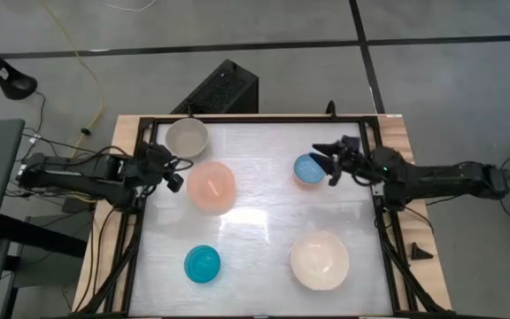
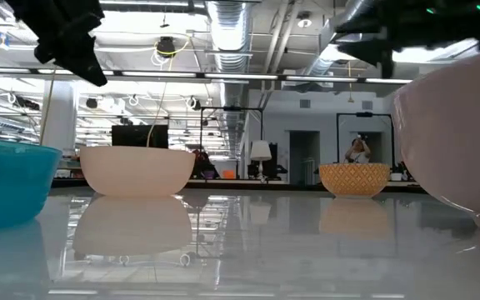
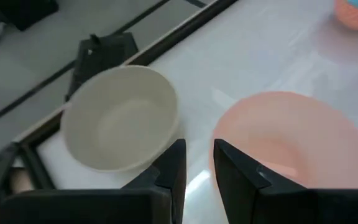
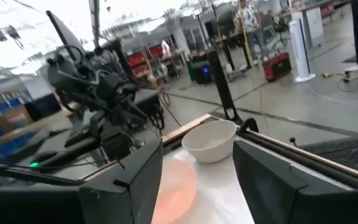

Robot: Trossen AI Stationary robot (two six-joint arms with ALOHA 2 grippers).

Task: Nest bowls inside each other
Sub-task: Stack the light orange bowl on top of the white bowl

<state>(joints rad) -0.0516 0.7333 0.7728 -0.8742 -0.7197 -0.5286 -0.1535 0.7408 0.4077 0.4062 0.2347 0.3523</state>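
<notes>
Five bowls stand apart on their bases on the white table [image 1: 264, 213]. These are the grey-beige bowl [image 1: 187, 136] at the far left, the salmon-pink one [image 1: 211, 186] beside it, the light blue speckled one [image 1: 307, 168] at the far right, the turquoise one [image 1: 203, 264] at the near left and the cream-white one [image 1: 320, 260] at the near right. My left gripper [image 3: 197, 163] hovers above the gap between the grey-beige [image 3: 120, 118] and pink [image 3: 291, 137] bowls, a narrow gap between its fingers and nothing in it. My right gripper [image 1: 324, 162] hangs half open over the blue bowl, pointing level.
A dark metal frame [image 1: 140, 221] runs around the table. A black box [image 1: 224, 89] sits on the floor beyond the far edge. Open white surface lies between the bowls at the table's middle. Both arms are raised well above the bowls in the low view.
</notes>
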